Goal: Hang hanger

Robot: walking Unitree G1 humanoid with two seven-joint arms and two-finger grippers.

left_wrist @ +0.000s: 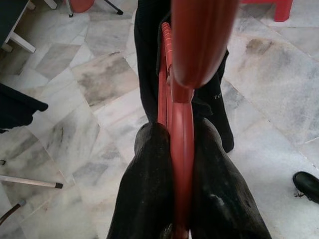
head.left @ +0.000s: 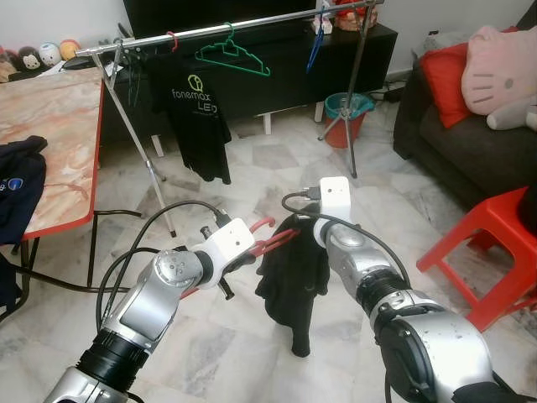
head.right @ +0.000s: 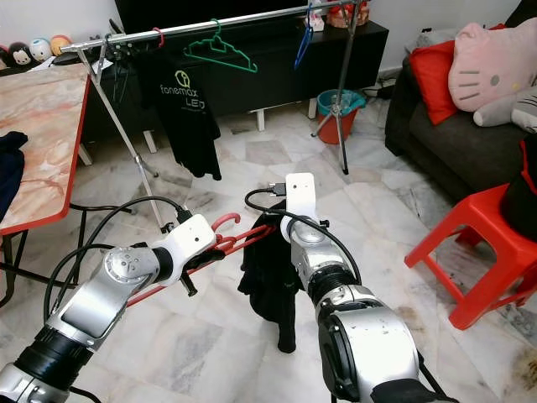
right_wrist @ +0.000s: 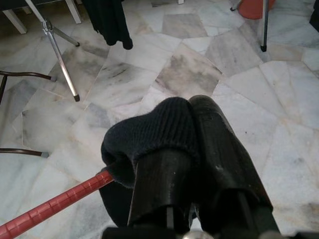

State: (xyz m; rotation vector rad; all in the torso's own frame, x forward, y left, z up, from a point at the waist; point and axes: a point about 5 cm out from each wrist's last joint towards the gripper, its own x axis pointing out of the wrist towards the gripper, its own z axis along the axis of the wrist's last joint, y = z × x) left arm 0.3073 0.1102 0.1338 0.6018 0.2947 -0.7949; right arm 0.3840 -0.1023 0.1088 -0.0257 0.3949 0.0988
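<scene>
Left gripper (left_wrist: 182,164) clamped on the red plastic hanger (head.left: 270,241), high over the marble floor (head.left: 252,336). Right gripper (right_wrist: 192,134) pinched shut on the black cloth garment (head.left: 294,277) draped on that hanger. Farther back, a silver metal clothes rail (head.left: 252,25) with a green hanger (head.left: 233,52).
</scene>
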